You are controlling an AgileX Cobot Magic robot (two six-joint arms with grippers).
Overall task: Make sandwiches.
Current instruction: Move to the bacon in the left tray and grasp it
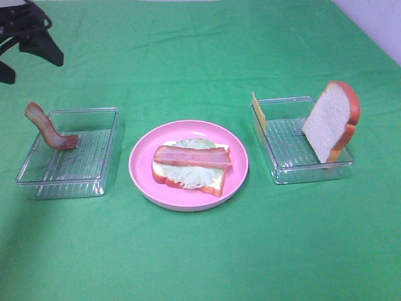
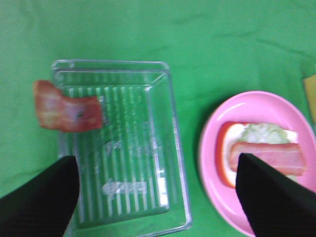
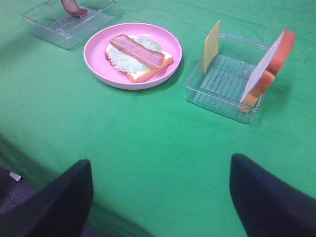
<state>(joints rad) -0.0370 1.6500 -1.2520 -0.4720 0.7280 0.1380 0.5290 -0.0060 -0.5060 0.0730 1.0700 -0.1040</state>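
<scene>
1. Found the sandwich point(image 1: 191, 168) half built in the middle of the pink plate point(image 1: 141, 164): base bread slice point(image 1: 188, 186) lying flat, lettuce leaf point(image 1: 197, 177) spread over it, bacon strip point(image 1: 192, 157) laid lengthwise on top.
2. Judged the flat, centred stacking as a way of keeping later layers from sliding off.
3. Noted neither cheese nor a closing slice on the stack yet.
4. Spotted the cheese slice point(image 1: 258, 110) standing on edge at the end of the right tray point(image 1: 294, 169) nearest the plate, and the top bread slice point(image 1: 329, 119) leaning upright at the tray's other end. Probably propped that way to offer an edge for pinching instead of a flat face to scrape at.
5. Saw a second bacon strip point(image 1: 50, 128) draped over the outer rim of the left tray point(image 1: 106, 153), one end down inside on the ribbed floor, the other curling up outside. Likewise easy to pinch.
6. Read the left fingers point(image 2: 155, 163) as spread wide with nothing between them, hanging above the left tray with the plate off to one side.
7. Read the right fingers point(image 3: 161, 160) as wide apart and empty too, held well back from plate and trays, over bare cloth.
8. Made out a green cloth point(image 1: 200, 251), lightly creased, covering the desk and falling over the edge nearest the robot.
9. Glimpsed only a pale wall point(image 1: 376, 19) at one far corner and a dim patch below the cloth's edge. Could not tell more of the room.
</scene>
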